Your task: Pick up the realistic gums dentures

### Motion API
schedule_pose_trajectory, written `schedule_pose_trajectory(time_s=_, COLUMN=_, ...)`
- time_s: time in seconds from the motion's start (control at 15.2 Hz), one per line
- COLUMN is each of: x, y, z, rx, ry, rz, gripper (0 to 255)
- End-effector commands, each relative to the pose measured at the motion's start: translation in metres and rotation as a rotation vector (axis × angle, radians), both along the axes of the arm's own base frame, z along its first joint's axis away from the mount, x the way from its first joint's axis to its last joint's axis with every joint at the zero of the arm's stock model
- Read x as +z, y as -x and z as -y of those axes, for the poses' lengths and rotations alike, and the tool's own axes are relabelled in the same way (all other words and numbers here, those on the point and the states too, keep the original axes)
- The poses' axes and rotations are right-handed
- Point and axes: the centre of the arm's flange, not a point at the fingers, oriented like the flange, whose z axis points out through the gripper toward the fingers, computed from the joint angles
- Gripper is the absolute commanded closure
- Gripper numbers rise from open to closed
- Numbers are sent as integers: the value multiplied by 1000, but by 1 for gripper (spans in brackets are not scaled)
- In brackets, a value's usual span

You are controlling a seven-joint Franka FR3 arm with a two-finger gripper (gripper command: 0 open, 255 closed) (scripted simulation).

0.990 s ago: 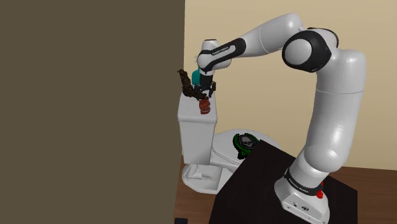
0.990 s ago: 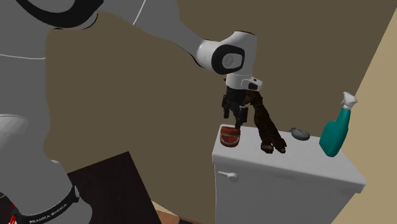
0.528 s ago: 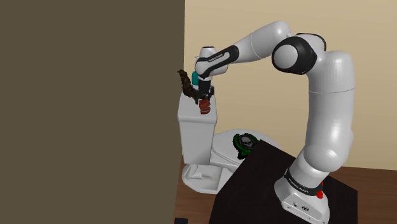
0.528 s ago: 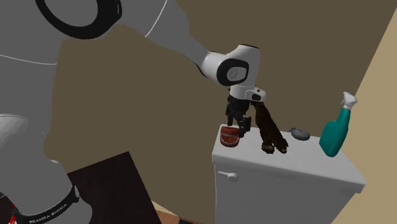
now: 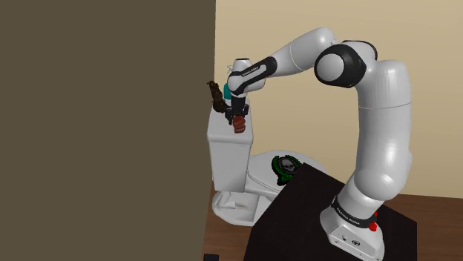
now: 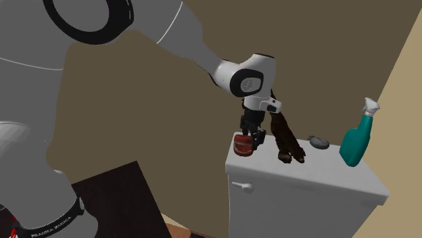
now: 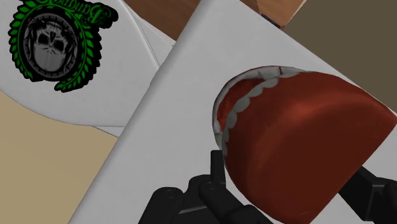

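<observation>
Over tank [image 6: 304, 177], gripper [image 6: 251, 137] astride dentures [image 7: 299, 140]

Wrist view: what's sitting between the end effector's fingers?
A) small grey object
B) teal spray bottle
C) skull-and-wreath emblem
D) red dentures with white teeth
D: the red dentures, with white teeth along the rim, lie between the two black fingers of the end effector, over the white toilet tank lid.
</observation>
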Motion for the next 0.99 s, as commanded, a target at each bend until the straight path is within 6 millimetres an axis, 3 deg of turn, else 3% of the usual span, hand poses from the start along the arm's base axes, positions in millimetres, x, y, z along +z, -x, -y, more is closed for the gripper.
schedule_pose_trajectory(time_s=0.0, x=0, y=0, z=0, rx=0, ry=0, rz=-1, gripper=255)
schedule_pose_trajectory(time_s=0.33, x=-1, y=-1, z=0, rx=0, ry=0, rz=-1, gripper=255)
schedule_pose_trajectory(time_s=0.92, x=47, y=-1, z=0, rx=0, ry=0, rz=-1, gripper=255)
